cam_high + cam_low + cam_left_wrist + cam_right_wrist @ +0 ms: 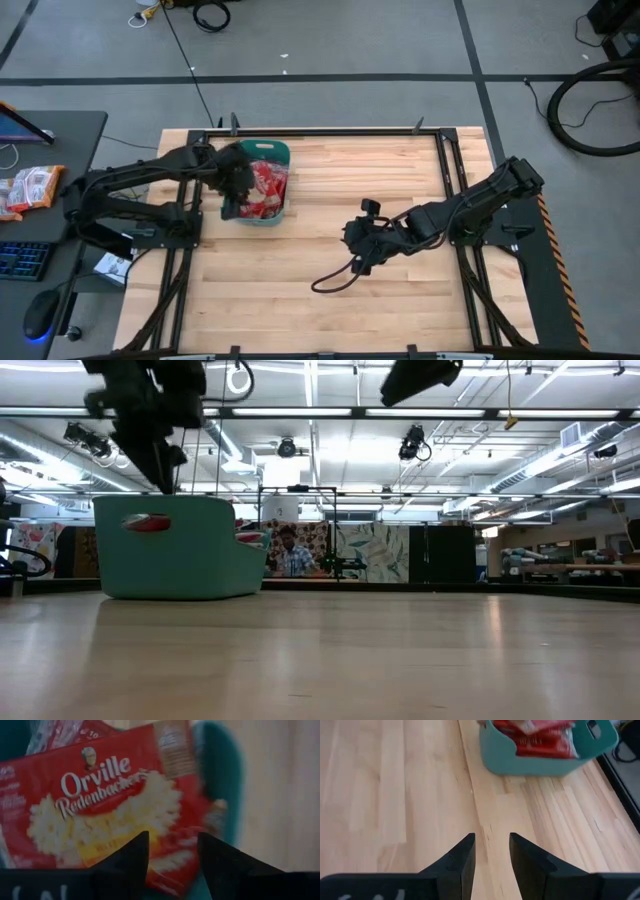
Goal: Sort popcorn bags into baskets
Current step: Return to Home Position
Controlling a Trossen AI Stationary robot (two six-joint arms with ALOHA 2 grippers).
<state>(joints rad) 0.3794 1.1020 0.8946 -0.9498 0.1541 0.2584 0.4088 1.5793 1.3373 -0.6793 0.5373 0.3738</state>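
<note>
Several bags (pixel 266 185): red popcorn packets heaped in the teal bin (pixel 281 150), on the left of the table (pixel 400 300).
Left claw (pixel 172 837): over the pile, fingers narrowly parted, empty (placed for dropping, seemingly).
Right claw (pixel 492 837): mid-table, narrowly parted, empty, moving.

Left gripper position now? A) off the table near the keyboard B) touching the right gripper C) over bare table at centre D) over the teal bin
D: in the high view the left gripper hangs over the teal bin, and its wrist view looks onto a red popcorn bag lying in it.
</note>
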